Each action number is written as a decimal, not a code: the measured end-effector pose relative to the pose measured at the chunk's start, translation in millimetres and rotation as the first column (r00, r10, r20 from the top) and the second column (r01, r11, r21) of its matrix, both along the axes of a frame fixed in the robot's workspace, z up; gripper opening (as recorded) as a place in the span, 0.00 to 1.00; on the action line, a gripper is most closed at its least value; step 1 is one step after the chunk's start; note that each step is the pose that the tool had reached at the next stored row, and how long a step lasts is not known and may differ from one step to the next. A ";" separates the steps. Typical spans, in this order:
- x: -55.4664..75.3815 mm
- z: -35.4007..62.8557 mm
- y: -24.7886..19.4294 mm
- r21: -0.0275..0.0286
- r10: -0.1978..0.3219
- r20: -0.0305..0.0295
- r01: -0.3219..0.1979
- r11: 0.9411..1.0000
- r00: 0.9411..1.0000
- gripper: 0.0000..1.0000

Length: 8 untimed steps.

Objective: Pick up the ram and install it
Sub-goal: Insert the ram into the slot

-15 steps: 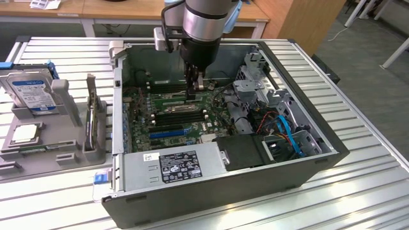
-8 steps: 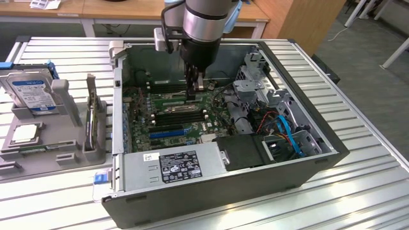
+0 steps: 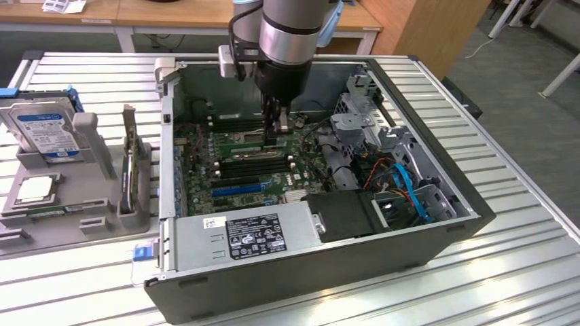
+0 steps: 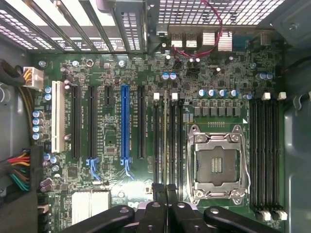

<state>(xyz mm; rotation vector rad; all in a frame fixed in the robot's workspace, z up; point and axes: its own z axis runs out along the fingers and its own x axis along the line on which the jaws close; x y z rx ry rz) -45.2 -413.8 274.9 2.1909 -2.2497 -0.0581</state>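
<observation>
The ram (image 4: 166, 141) shows edge-on as a thin green strip, lined up along the black memory slots (image 4: 180, 141) beside the CPU socket (image 4: 216, 165). My gripper (image 4: 166, 191) is shut on the near end of it, its black fingers (image 4: 156, 204) pressed together around the strip. I cannot tell whether the ram sits in a slot or just above it. In the exterior view my gripper (image 3: 277, 132) reaches straight down into the open computer case (image 3: 426, 115), just over the motherboard (image 3: 244, 176) by the slots.
A second bank of black slots (image 4: 265, 155) lies beyond the socket. Expansion slots, one blue (image 4: 124, 121), run parallel. Cables, a drive cage (image 3: 363, 115) and the power supply (image 3: 244, 234) crowd the case. A grey tray holds a hard drive (image 3: 43, 129) at the exterior view's left.
</observation>
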 end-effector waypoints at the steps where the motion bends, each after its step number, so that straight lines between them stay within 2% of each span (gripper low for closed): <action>1: 0.0 -0.8 0.0 0.000 0.000 0.000 0.000 1.000 1.000 0.11; 8: 0.0 -6.6 -0.3 0.000 0.000 0.000 0.000 1.000 1.000 0.11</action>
